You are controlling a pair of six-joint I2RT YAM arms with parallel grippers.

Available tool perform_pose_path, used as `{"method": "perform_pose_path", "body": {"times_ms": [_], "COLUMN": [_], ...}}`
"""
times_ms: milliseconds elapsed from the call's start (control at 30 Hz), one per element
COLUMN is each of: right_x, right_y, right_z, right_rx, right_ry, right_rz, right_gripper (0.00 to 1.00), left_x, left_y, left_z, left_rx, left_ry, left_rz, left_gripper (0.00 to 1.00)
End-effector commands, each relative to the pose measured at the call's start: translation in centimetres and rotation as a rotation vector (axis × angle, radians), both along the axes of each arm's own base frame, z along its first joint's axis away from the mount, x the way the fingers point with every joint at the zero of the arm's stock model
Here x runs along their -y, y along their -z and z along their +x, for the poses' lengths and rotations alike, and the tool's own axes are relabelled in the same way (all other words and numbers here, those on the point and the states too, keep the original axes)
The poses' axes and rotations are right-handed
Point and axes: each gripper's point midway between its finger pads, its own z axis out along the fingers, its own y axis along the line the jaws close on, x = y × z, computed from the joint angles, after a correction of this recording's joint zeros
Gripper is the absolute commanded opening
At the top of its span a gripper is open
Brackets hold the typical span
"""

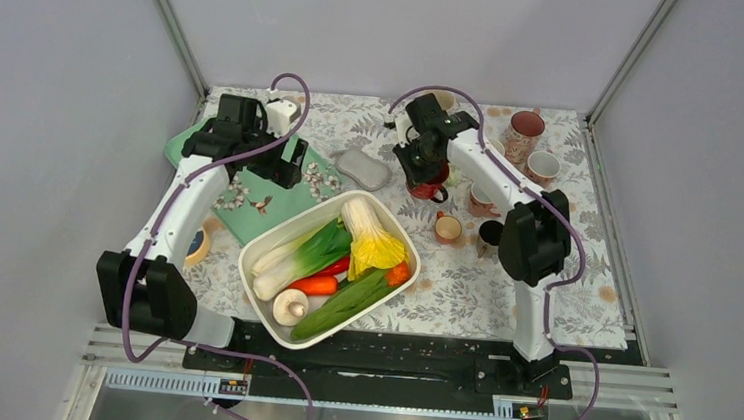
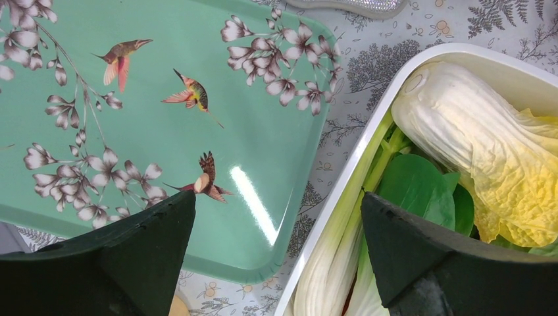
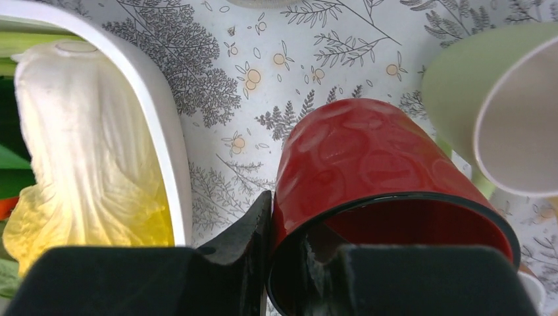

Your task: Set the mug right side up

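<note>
The red mug (image 3: 368, 158) has a dark red inside and its mouth faces the wrist camera. My right gripper (image 3: 296, 230) is shut on its rim, with one finger outside the wall and one inside. In the top view the mug (image 1: 433, 188) sits under that gripper (image 1: 419, 169) at the back middle of the table. I cannot tell whether its base touches the cloth. My left gripper (image 2: 276, 217) is open and empty. It hangs over the gap between the green tray (image 2: 164, 151) and the white bin (image 2: 368, 125).
The white bin (image 1: 270, 307) of vegetables lies front middle, the green bird tray (image 1: 278, 208) to its left, and a grey dish (image 1: 361, 169) behind it. Several cups (image 1: 525, 132) stand to the right of the mug. A pale green cup (image 3: 460, 85) lies close beside it.
</note>
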Motion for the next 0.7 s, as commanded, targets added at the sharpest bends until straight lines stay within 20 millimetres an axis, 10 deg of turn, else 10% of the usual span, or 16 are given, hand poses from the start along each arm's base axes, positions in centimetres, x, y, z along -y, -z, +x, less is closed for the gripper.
{"method": "perform_pose_path", "body": {"times_ms": [0,533,667], "right_x": [-1.9,-2.5,-2.5], "right_y": [-0.2,6.0,6.4], "right_z": [1.2,2.1,2.6], "right_rx": [0.034,-0.062,-0.062], "right_ry": [-0.017,-0.005,0.012], "right_rz": [0.068,0.006,-0.006], "right_gripper": [0.0,0.0,0.13], "left_x": [-0.1,-0.2,-0.3], "left_y": [-0.1,-0.2,-0.3], "left_z": [1.0,0.8,0.8], "left_rx": [0.031,0.039,0.039], "left_ry": [0.0,0.003,0.001], "left_rz": [0.0,0.002,0.001], "left_gripper": [0.99,0.99,0.99]}}
